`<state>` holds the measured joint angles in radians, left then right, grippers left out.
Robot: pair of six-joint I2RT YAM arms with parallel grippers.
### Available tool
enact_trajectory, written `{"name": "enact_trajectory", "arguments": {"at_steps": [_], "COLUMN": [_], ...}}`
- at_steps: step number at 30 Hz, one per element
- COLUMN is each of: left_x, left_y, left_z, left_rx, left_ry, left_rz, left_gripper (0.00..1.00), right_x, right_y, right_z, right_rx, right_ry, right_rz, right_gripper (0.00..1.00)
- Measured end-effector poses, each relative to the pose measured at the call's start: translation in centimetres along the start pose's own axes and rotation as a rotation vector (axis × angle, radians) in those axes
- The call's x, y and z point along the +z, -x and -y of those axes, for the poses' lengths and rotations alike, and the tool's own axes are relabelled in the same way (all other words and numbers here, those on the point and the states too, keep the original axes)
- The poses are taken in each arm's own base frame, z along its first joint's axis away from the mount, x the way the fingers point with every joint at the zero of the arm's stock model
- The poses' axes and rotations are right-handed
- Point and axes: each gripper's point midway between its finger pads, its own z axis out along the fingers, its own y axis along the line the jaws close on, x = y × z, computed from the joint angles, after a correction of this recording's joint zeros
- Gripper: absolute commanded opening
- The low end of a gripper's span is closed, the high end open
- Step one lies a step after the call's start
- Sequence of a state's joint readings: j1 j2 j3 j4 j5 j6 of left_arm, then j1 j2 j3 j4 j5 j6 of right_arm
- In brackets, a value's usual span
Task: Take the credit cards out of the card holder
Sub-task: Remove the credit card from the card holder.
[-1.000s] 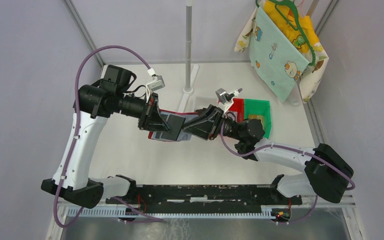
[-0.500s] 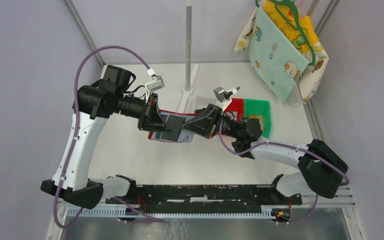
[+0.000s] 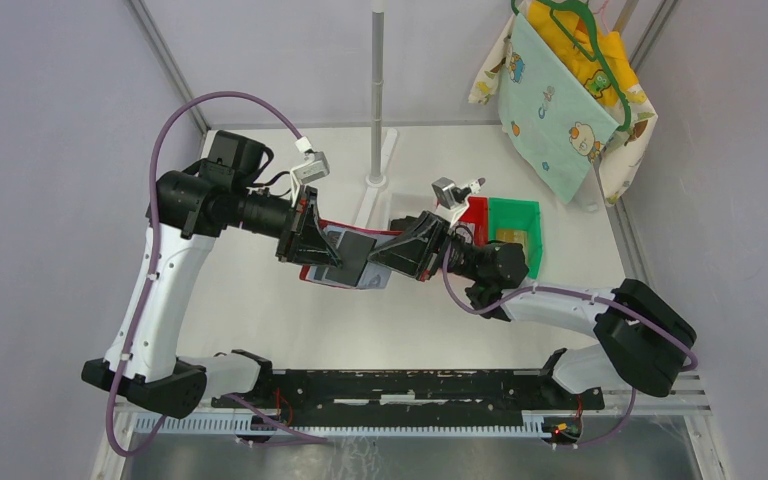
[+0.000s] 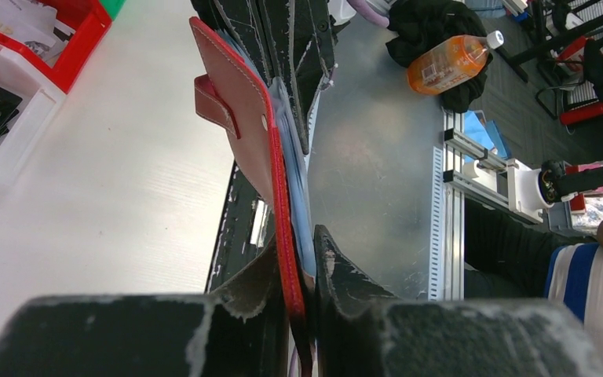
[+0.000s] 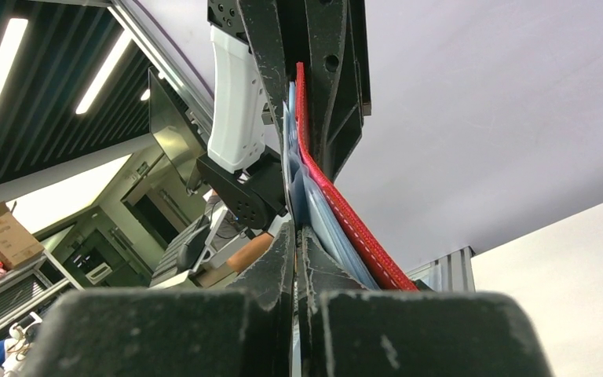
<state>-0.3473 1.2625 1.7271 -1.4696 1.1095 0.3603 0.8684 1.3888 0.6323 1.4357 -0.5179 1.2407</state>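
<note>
Grips the red card holder [image 4: 235,102] edge-on above the table [image 3: 260,310] with the left gripper [image 4: 302,243], bracing it; pinches a grey-blue card [image 5: 290,181] at the far end with the right gripper [image 5: 297,232], clenched tight, seemingly ready to draw it out.

From where I stand, the middle of the counter [image 3: 260,320] is blocked: the left end effector [image 3: 340,258] and right end effector [image 3: 380,262] meet nose to nose with the card holder [image 3: 310,272] pinched between them, leaving no gap to pass through. Just behind them rises the upright pole [image 3: 377,90], and on the right the red bin [image 3: 476,208] and green bin [image 3: 520,215] crowd the right arm's wrist, with a hanging cloth [image 3: 555,110] filling the far right corner. Open room lies in front, between the arms and the black rail [image 3: 410,385].
</note>
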Motion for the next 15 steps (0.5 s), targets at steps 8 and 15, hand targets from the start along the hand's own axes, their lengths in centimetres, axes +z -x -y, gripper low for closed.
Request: {"name": "enact_trajectory", "arguments": {"at_steps": [8, 15], "left_x": [0.04, 0.04], "left_y": [0.09, 0.95], "left_z": [-0.02, -0.43], "left_rx": [0.001, -0.006], "left_ry": [-0.002, 0.006], "left_rz": [-0.001, 0.001], "left_gripper": [0.22, 0.18], "right_x": [-0.19, -0.59], "right_y": [0.01, 0.21], "right_z": [-0.16, 0.24], "right_rx": [-0.006, -0.007], "right_ry": [-0.005, -0.032], "right_rz": [0.001, 0.004], "right_gripper": [0.0, 0.0]}}
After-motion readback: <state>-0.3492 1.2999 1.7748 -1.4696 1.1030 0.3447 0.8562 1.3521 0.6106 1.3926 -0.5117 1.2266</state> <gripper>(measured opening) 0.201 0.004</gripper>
